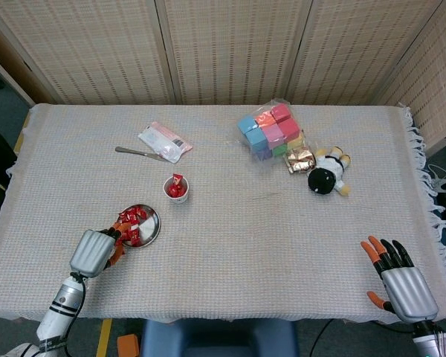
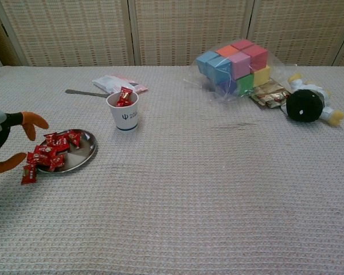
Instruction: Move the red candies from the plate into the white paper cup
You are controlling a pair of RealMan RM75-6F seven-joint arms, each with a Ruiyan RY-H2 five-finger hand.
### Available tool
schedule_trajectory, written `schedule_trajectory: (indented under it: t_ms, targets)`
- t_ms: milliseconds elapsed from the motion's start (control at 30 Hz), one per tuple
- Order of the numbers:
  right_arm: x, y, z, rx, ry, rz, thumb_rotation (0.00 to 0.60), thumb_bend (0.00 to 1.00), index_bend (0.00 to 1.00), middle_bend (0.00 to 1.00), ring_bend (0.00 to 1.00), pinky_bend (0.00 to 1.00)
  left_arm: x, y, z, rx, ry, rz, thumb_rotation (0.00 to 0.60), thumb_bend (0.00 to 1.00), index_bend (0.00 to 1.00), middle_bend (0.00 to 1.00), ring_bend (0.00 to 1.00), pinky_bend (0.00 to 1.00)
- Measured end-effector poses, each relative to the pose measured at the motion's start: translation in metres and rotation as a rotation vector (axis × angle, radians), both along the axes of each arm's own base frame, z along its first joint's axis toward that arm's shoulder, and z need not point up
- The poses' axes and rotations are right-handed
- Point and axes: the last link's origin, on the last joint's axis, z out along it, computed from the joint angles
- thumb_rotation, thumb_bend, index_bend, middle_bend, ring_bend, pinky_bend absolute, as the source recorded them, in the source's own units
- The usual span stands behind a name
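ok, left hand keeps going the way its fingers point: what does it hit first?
Probably the red candies heaped on the plate. The left hand is open, fingers aimed at the plate's near-left edge. Height is unclear; one stray candy lies off the rim.

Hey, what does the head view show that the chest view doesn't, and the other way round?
Only the head view shows the right hand, open at the table's near right edge. Only the chest view shows the printed logo on the white paper cup. Both show the left hand, the plate of red candies, and the colored blocks.
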Motion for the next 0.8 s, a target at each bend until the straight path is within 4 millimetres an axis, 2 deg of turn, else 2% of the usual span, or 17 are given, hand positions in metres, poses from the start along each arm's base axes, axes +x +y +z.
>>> schedule_trajectory:
  t_ms: [200,500,700,800]
  targets:
    - [0.002,0.003,-0.002,0.016,0.001,0.015,0.6,0.11,0.0,0.0,0.0,0.0,-0.016,-0.009,-0.005,0.008,0.0,0.046,0.6,0.4,0.18,0.27,0.67,1.0]
    - [0.002,0.006,-0.001,0.012,-0.001,0.021,0.6,0.11,0.0,0.0,0.0,0.0,-0.042,-0.009,-0.035,0.0,-0.02,0.172,0.6,0.4,0.11,0.23,0.67,1.0]
    - [0.002,0.005,-0.001,0.013,0.001,0.017,0.6,0.11,0.0,0.0,0.0,0.0,-0.041,0.0,-0.042,0.007,-0.044,0.199,0.6,0.4,0.12,0.25,0.67,1.0]
    - [0.002,0.005,-0.002,0.013,0.002,0.016,0.6,0.11,0.0,0.0,0.0,0.0,-0.04,0.002,-0.044,0.009,-0.043,0.195,0.6,0.4,0.15,0.27,0.68,1.0]
